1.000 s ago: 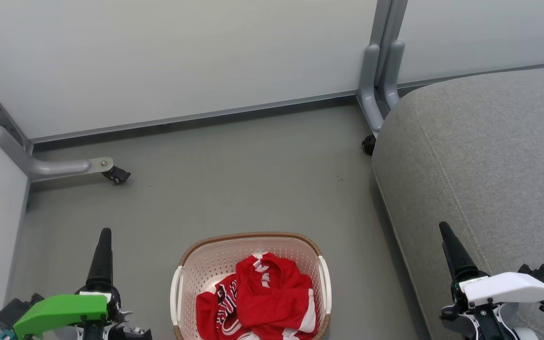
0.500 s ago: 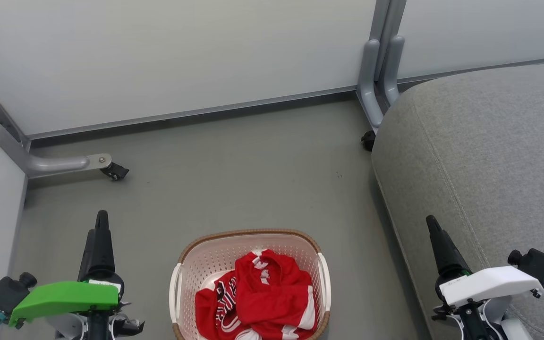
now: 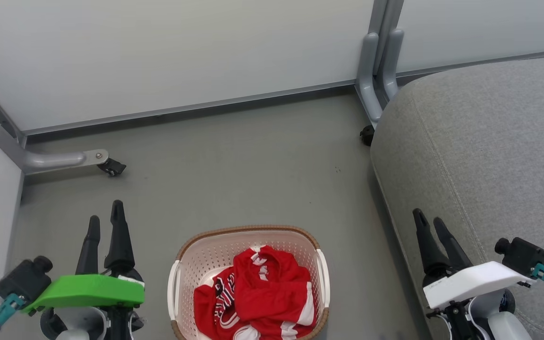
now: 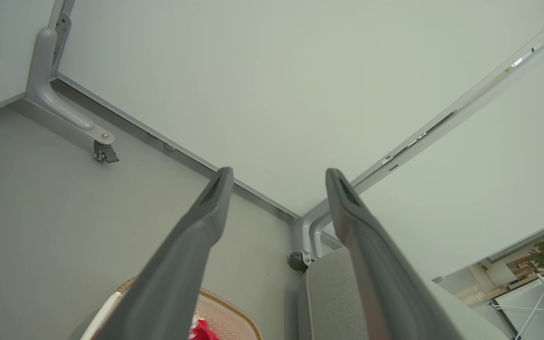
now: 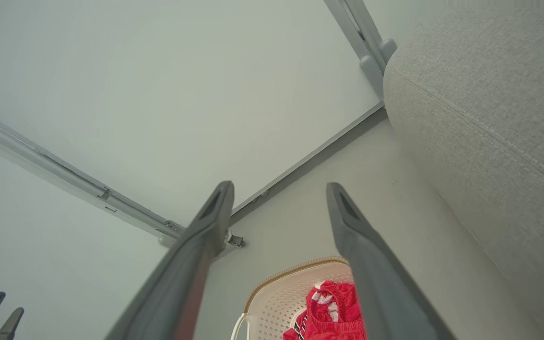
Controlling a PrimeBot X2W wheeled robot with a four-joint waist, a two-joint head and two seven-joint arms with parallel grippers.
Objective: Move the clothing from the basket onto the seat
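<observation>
Clothing [image 3: 258,297]: red w/ white trim, heaped in basket [image 3: 215,255], bunched toward its near-right side; nothing out yet.
Basket: on floor [image 3: 234,165], near edge of head view, betw. both arms.
Seat [image 3: 484,156]: grey cushion, just right of basket, top bare.
Left gripper [image 3: 106,218]: over floor left of basket, jaws spread wide, holding nothing.
Right gripper [image 3: 428,222]: by seat's left edge, jaws wide apart, empty.
Why: prob. arms flank the basket so either can reach in for a pick; basket beside seat keeps the carry short.
</observation>
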